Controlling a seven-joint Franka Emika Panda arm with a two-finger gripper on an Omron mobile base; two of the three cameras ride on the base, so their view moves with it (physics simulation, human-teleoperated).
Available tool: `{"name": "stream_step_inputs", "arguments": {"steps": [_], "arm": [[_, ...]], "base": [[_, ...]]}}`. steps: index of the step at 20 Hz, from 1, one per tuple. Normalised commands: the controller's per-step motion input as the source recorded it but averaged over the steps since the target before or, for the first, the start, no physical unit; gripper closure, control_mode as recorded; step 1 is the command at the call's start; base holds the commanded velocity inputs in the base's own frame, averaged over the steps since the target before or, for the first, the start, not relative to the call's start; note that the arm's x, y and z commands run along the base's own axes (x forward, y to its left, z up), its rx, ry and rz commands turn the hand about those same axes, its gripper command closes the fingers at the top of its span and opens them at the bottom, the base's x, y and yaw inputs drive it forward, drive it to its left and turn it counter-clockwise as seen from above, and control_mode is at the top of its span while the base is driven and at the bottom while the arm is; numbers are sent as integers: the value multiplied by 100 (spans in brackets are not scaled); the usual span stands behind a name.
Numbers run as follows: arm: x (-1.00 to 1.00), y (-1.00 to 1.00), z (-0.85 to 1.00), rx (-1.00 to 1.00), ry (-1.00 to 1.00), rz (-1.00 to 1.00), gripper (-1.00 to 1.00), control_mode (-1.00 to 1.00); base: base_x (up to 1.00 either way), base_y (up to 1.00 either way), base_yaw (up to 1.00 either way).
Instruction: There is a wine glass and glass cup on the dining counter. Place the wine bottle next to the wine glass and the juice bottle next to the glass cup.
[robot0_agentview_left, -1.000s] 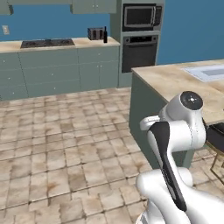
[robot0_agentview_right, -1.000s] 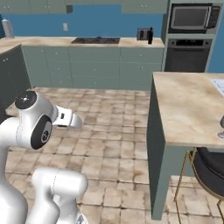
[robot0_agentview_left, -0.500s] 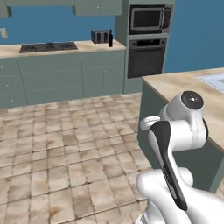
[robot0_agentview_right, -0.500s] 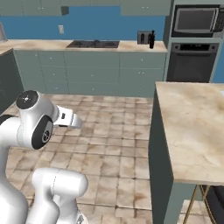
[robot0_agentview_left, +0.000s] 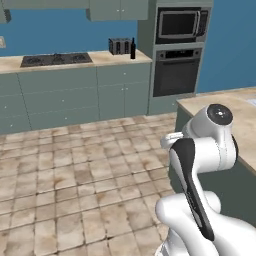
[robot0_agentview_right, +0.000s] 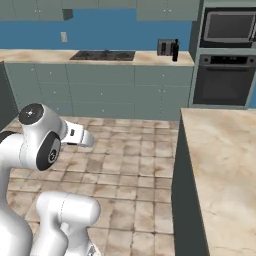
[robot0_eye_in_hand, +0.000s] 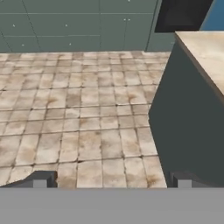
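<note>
The wine bottle (robot0_agentview_left: 133, 48) is slim and dark. It stands on the far back counter beside a toaster, also seen as the wine bottle (robot0_agentview_right: 175, 51) from the right. The dining counter (robot0_agentview_left: 240, 112) with its beige marbled top runs along the right side, shown as the dining counter (robot0_agentview_right: 220, 165) and as a corner of the dining counter (robot0_eye_in_hand: 202, 49) in the hand view. My gripper (robot0_eye_in_hand: 111, 180) is open with nothing between its fingertips (robot0_eye_in_hand: 40, 179), and it looks down over the tiled floor. It is far from the bottle. The wine glass, glass cup and juice bottle are out of view.
A toaster (robot0_agentview_left: 119, 46) sits left of the bottle, and a black hob (robot0_agentview_left: 56, 59) is set into the back counter. A built-in oven (robot0_agentview_left: 177, 72) and microwave (robot0_agentview_left: 179, 23) fill the tall unit. Open tiled floor (robot0_agentview_left: 85, 170) lies between me and the cabinets.
The whole picture has shifted: the base has driven, so the back counter and oven look nearer and the dining counter has slid to the right. The gripper stays open.
</note>
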Motion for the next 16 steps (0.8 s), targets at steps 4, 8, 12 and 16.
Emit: {"name": "stream_step_inputs", "arguments": {"steps": [4, 8, 12, 16], "arm": [[0, 0, 0, 0, 0, 0, -100, 100], [0, 0, 0, 0, 0, 0, -100, 100], [0, 0, 0, 0, 0, 0, -100, 100], [0, 0, 0, 0, 0, 0, -100, 100]], "base": [[84, 20, 0], [85, 17, 0], [86, 15, 0], [85, 11, 0]]}}
